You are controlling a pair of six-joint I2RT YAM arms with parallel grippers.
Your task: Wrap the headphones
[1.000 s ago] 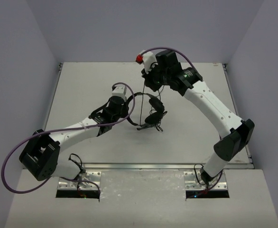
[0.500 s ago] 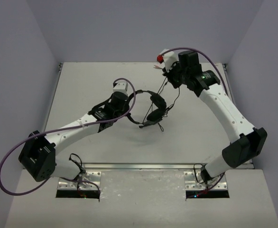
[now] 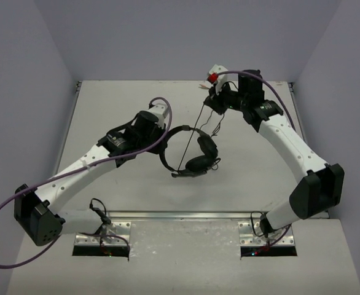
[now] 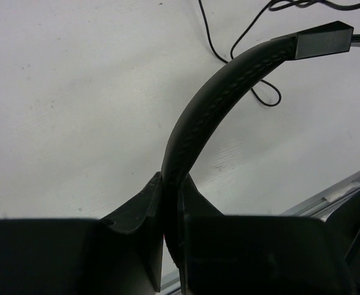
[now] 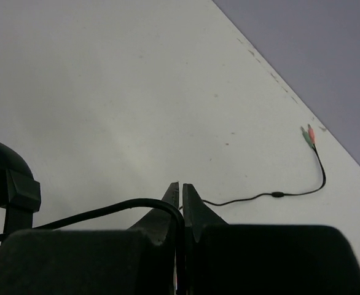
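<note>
white table; left hand clamps headphones at the headband, right hand pinches the cable.

The headphones are over the middle of the table, a little right of centre. Their headband is on the left side, clamped between the fingers of the left gripper. The earcups are to the right, nearer the front edge. The cable runs back toward the far right corner, where the right gripper pinches it. Past that gripper, the plugs lie on the table just beside an edge.
</note>
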